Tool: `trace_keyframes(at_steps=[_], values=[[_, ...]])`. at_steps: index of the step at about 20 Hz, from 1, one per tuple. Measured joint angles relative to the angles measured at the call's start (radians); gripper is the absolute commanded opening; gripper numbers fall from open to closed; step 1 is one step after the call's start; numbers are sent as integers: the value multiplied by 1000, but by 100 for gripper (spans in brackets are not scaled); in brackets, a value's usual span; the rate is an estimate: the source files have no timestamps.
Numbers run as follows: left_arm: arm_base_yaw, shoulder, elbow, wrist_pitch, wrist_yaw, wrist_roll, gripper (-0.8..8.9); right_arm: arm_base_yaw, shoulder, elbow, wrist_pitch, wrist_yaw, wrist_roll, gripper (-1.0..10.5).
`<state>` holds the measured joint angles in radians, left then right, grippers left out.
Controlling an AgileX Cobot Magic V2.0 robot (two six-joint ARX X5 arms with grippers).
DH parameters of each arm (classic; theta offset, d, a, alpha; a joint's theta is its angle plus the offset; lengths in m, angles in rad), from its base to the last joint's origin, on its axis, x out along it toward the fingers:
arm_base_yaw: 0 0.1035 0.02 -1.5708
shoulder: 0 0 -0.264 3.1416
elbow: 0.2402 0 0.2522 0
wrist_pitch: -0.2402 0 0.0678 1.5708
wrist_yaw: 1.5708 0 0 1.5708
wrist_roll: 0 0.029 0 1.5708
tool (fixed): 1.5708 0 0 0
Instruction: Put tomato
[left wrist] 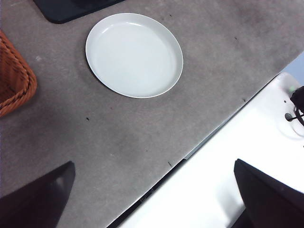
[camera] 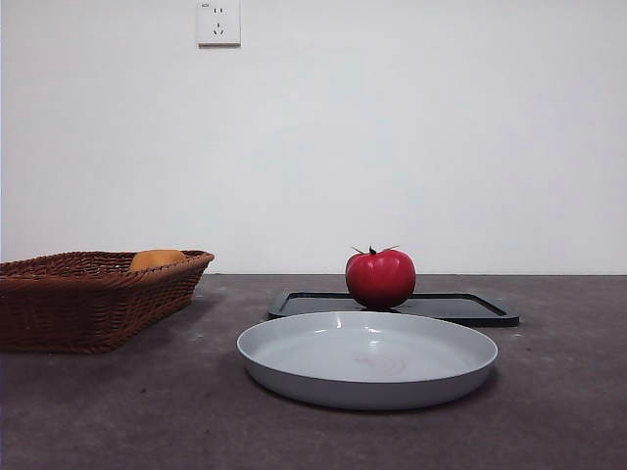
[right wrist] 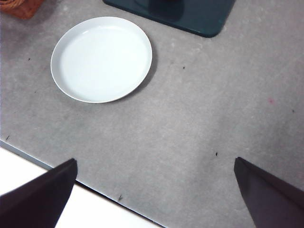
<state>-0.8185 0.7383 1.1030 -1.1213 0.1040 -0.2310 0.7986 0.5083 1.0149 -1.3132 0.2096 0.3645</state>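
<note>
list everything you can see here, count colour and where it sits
tomato: one, glossy red with a dark green stem, on the dark tray behind the plate
tray: one, black, flat on the table behind the plate
plate: one, pale grey-white, nothing on it, at the middle of the table in front of the tray
basket: one, brown wicker, at the left side of the front view
orange fruit: one, orange-yellow, lying in the basket, only its top showing
table: one, grey and speckled
wall socket: one, white, high on the white wall
left gripper: one, black jaws open, above the table's near edge, holding nothing
right gripper: one, black jaws open, above the near table edge, holding nothing
</note>
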Motion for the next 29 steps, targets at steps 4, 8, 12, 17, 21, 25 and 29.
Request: trace_keyframes(at_steps=[4, 8, 12, 17, 21, 25, 29], values=[[0, 0, 0, 12, 0, 0, 306, 0, 0, -1, 10, 0, 7, 223], [0, 0, 0, 12, 0, -4, 15, 0, 0, -1, 23, 0, 8, 8], [0, 0, 0, 9, 0, -4, 15, 0, 0, -1, 23, 0, 8, 8], [0, 0, 0, 10, 0, -4, 15, 0, 0, -1, 23, 0, 8, 8], [0, 0, 0, 10, 0, -4, 15, 0, 0, -1, 23, 0, 9, 8], [80, -1, 0, 11, 1, 6, 15, 0, 0, -1, 23, 0, 9, 8], [334, -76, -95, 113, -4, 140, 15, 0, 0, -1, 23, 0, 9, 8]])
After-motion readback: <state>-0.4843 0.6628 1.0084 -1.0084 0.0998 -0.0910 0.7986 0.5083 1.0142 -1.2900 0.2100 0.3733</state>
